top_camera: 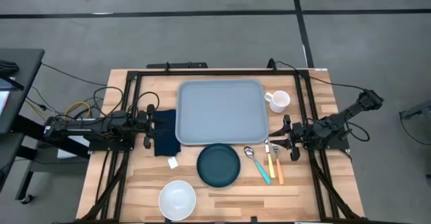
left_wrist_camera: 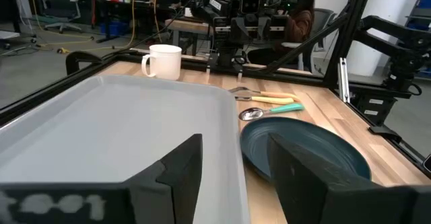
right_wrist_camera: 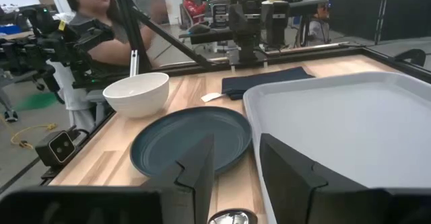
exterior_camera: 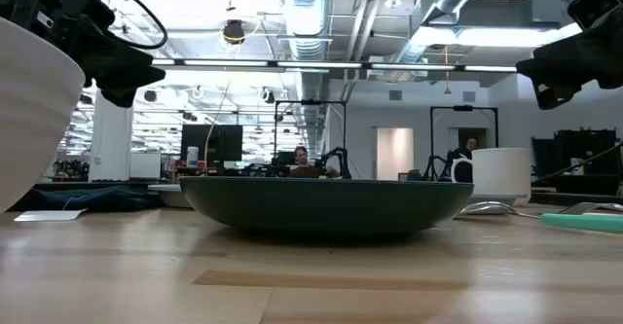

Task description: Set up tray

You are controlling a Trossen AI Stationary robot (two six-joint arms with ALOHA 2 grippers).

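Observation:
The light grey-blue tray [top_camera: 221,112] lies flat at the middle of the table, toward the far edge. A dark teal plate [top_camera: 218,165] sits just near of it. My left gripper [top_camera: 149,126] is open and hovers at the tray's left edge over the dark navy napkin [top_camera: 163,131]. In its wrist view the fingers [left_wrist_camera: 182,173] stand above the tray [left_wrist_camera: 114,130], near its near rim, with the plate [left_wrist_camera: 303,150] beyond. My right gripper [top_camera: 286,138] is open at the tray's right near corner, above the cutlery [top_camera: 266,160]. Its wrist view shows the plate [right_wrist_camera: 182,140] and tray [right_wrist_camera: 350,123] ahead.
A white mug [top_camera: 277,101] stands right of the tray and a white bowl [top_camera: 177,199] near the table's near edge. A spoon and coloured-handled cutlery [left_wrist_camera: 269,103] lie right of the plate. A small white tag [top_camera: 173,162] lies by the napkin. People sit beyond the table [right_wrist_camera: 101,9].

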